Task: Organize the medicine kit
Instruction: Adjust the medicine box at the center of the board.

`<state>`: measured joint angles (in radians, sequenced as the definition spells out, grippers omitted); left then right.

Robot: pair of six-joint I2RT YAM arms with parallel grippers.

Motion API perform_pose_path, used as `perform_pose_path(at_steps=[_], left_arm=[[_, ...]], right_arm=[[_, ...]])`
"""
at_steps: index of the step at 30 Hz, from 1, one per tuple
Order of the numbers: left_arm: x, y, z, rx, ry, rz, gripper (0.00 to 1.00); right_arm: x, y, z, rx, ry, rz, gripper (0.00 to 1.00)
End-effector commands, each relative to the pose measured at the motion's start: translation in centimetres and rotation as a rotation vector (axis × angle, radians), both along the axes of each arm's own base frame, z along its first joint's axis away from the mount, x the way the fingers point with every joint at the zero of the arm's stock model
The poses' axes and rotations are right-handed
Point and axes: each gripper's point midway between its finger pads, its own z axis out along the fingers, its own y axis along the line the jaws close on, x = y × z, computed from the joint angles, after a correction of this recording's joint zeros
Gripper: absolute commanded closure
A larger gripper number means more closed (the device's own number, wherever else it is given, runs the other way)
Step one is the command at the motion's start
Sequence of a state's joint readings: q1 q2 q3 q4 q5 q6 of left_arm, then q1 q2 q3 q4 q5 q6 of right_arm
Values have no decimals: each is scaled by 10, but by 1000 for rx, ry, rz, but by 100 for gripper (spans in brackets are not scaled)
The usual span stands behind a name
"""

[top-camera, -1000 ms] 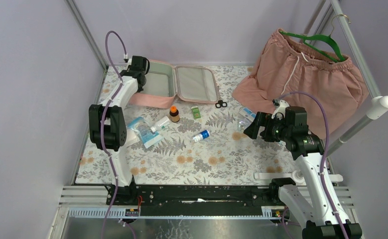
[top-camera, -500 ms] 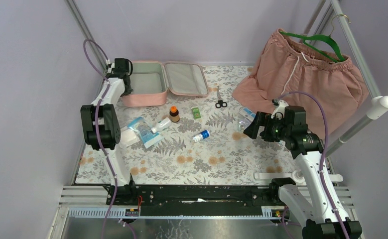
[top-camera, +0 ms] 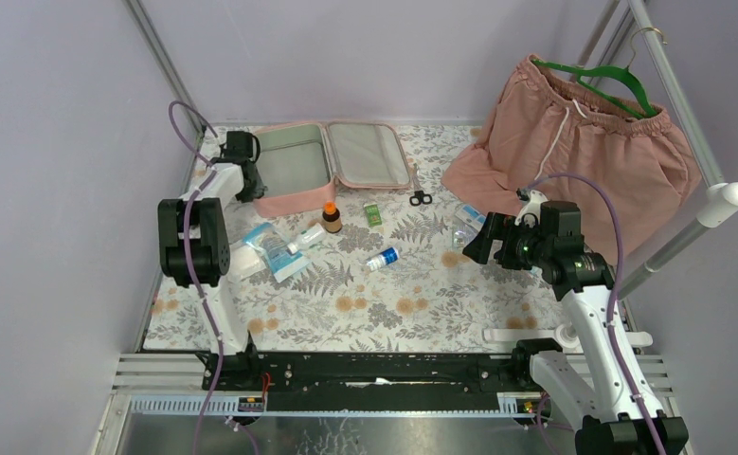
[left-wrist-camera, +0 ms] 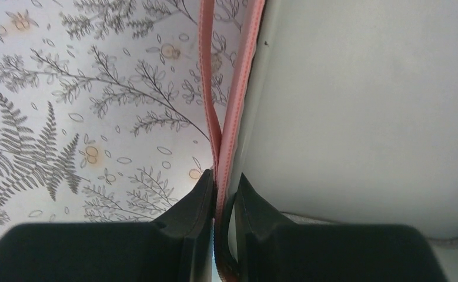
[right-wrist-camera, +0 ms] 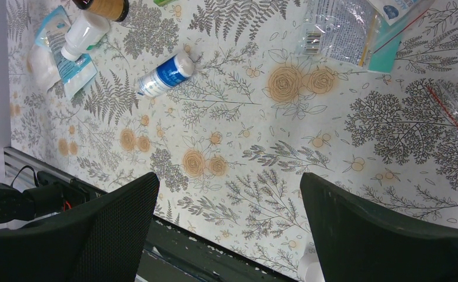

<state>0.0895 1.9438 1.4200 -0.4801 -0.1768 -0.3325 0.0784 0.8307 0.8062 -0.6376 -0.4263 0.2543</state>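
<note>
Lilac walls, desk [top-camera: 422, 303] under a fern-and-flower print cloth.

Diff vs half a second ago:
- medicine kit [top-camera: 294, 163] sits further right and a bit nearer the arm bases; the lid edge is back close to the scissors [top-camera: 420, 197].
- left jaws have come nearer along with it, still at the kit's left wall.
- right arm, scissors and loose items: no visible shift.

Jaws:
- left jaws: clenched on the kit's pink rim [left-wrist-camera: 238, 88]. The wrist view shows the rim pinched between both fingers, grey lining on one side, cloth on the other.
- right jaws: spread wide, grasping nothing, hanging above the cloth.

Kit location: lying open, far left of the desk, its body directly at the left jaws and the lid flat on the side away from them.

Counts:
- 1 kit
- 3 bottles: amber with orange cap [top-camera: 330, 218], white [top-camera: 310, 235], blue-labelled [right-wrist-camera: 166, 73]. The last lies ahead and left of the right jaws.
- 1 small green box [top-camera: 372, 214]
- 1 pair of scissors
- blue-white packets [top-camera: 270, 248] under the white bottle: overlapping, count unclear
- clear bags [right-wrist-camera: 338, 29] ahead and right of the right jaws: count unclear
- 1 pink shorts [top-camera: 583, 142] on 1 green hanger [top-camera: 621, 81]
</note>
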Motion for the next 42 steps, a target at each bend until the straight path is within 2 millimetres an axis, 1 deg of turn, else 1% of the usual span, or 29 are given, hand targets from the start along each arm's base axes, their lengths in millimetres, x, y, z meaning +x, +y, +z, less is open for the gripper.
perform_pose_path(at_steps=[1, 4, 6, 8, 9, 10, 13, 15, 18, 20, 22, 27, 29, 30, 32, 33, 35, 36, 38, 39, 40, 41, 42], left_arm=[[9, -10, 25, -53, -124, 55, 82], [1, -3, 32, -30, -134, 117, 72], [-4, -3, 36, -35, -138, 133, 59], [-8, -4, 45, -44, -154, 137, 51], [-9, -6, 51, -49, -171, 134, 44], [-11, -7, 58, -55, -185, 130, 41], [-13, -13, 81, -77, -234, 95, 40], [-18, -17, 102, -86, -275, 74, 39], [-30, -22, 123, -100, -336, 42, 34], [-39, -26, 133, -112, -381, 15, 30], [-47, -27, 139, -122, -421, 1, 26], [-62, -26, 143, -131, -452, 1, 24], [-66, -31, 145, -157, -450, -15, 24], [-68, -39, 147, -189, -457, -46, 23], [-76, -48, 145, -223, -469, -81, 19], [-78, -50, 149, -226, -490, -92, 17], [-84, -51, 148, -215, -503, -105, 12], [-87, -50, 149, -202, -509, -104, 12], [-90, -48, 150, -194, -511, -95, 11], [-91, -50, 150, -202, -512, -102, 11], [-91, -53, 149, -214, -513, -114, 11], [-92, -55, 147, -225, -511, -118, 11], [-93, -56, 145, -234, -508, -120, 11]], right_arm=[[4, -2, 5, -15, -24, -4, 0], [4, -2, 5, -16, -25, -5, 0], [5, -3, 5, -18, -21, -14, 0], [6, -3, 6, -16, -17, -21, 0], [7, -2, 7, -11, -16, -23, 0], [9, -2, 9, -5, -16, -28, 0], [17, 0, 18, 23, -33, -48, 0], [24, 1, 26, 43, -56, -69, 0], [37, -3, 37, 47, -88, -128, 0], [44, -4, 42, 66, -105, -154, 1], [52, -2, 49, 81, -131, -156, 0], [71, 8, 56, 93, -149, -92, 0], [79, 16, 58, 124, -153, -49, 0], [84, 20, 60, 148, -153, -40, 1], [93, 28, 57, 156, -131, -15, 5], [99, 31, 54, 129, -122, -3, 6], [112, 39, 48, 40, -123, 13, 6], [120, 43, 39, -6, -108, 20, 6], [134, 48, 29, -79, -91, 35, 6], [144, 51, 27, -112, -92, 36, 6], [149, 53, 18, -138, -74, 48, 6], [160, 55, 14, -170, -75, 50, 7], [168, 57, 7, -201, -65, 56, 7]])
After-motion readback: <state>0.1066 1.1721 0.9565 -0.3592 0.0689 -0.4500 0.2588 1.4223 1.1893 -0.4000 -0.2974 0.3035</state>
